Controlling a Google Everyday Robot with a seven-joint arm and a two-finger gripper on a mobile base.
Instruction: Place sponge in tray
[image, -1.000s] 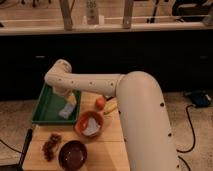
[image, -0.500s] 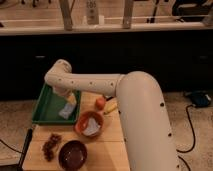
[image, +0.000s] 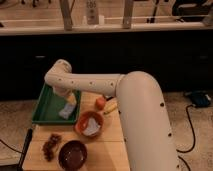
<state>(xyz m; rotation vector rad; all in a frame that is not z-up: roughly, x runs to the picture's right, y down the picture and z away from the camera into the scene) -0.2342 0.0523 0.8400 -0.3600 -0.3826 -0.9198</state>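
Note:
The dark green tray (image: 46, 109) lies on the left of the wooden table. The pale bluish-white sponge (image: 66, 110) is inside it, near its right rim. My white arm reaches in from the lower right and bends down over the tray. My gripper (image: 68, 96) hangs just above the sponge at the tray's right side; whether it touches the sponge cannot be told.
An orange bowl (image: 90, 124) with a pale whitish piece stands right of the tray. A dark brown round bowl (image: 72, 154) is at the front. A brown cluster (image: 50, 145) lies front left. An orange-red fruit (image: 101, 103) and a yellow item (image: 111, 108) lie beside the arm.

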